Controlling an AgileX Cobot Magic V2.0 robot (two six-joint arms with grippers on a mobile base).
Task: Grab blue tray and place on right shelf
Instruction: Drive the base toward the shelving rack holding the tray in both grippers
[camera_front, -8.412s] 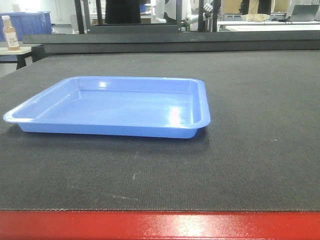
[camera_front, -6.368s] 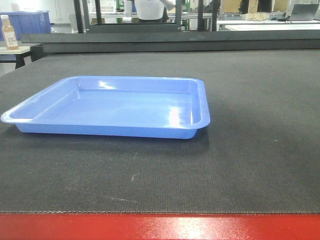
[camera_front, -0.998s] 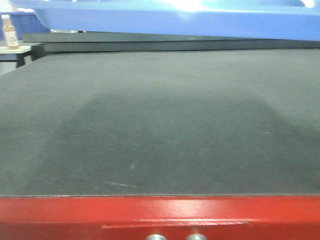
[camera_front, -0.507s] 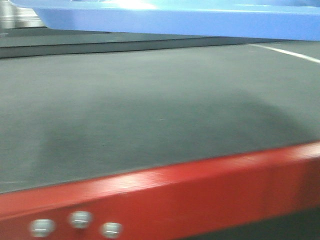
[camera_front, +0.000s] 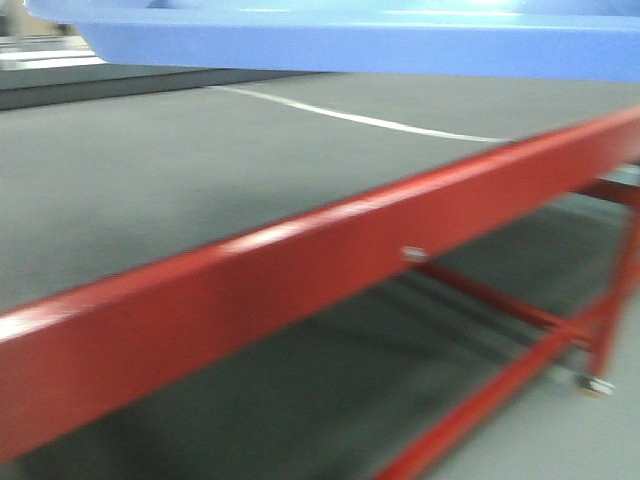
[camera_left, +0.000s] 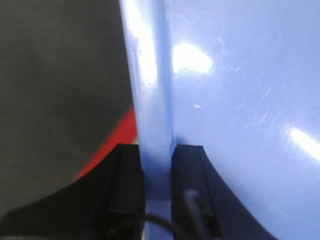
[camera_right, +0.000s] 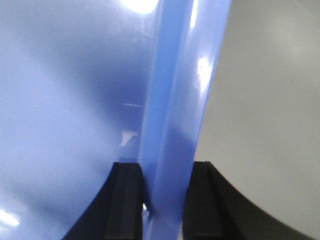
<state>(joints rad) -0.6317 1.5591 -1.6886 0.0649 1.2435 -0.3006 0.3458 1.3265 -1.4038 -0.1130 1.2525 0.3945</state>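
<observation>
Blue tray (camera_front: 380, 45) up in air, above red desk (camera_front: 300, 270) with dark mat (camera_front: 120, 190). Left claw (camera_left: 158, 160) pinches one rim tight. Right claw (camera_right: 164, 172) pinches other rim tight. Tray floor shiny. Front view blurry.

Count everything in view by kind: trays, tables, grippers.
Trays: 1, the glossy light-blue plastic tray
Tables: 1, the red-framed table with a dark mat
Grippers: 2, left gripper and right gripper, each clamping the tray's rim
Total: 4

The left tool (camera_left: 157, 157) pinches the rolled rim of the glossy light-blue plastic tray (camera_left: 240, 90) between two black fingers; the right tool (camera_right: 165, 172) grips the rim likewise.
</observation>
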